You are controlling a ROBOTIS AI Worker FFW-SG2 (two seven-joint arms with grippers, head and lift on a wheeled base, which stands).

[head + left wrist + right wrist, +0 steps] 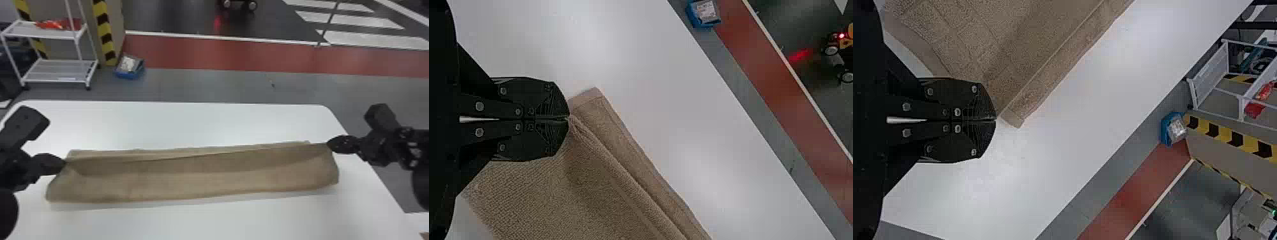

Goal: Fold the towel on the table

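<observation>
In the head view my left gripper (62, 163) is at the brown towel's left end and my right gripper (330, 144) at its right end. The towel (204, 182) lies as a long, narrow strip across the white table, its upper edge stretched between the two grippers over a layer behind. The left wrist view has the left gripper (568, 118) closed on a corner of the towel (594, 185), a second layer sticking out beyond it. In the right wrist view, the closed tips of the right gripper (995, 120) pinch the towel (1003, 50) at its corner edge.
The white table (191, 121) extends behind and in front of the towel, with a rounded far right corner. On the floor beyond stand a white wire cart (57, 71) and a blue bin (129, 75), beside a striped yellow-black post (103, 32).
</observation>
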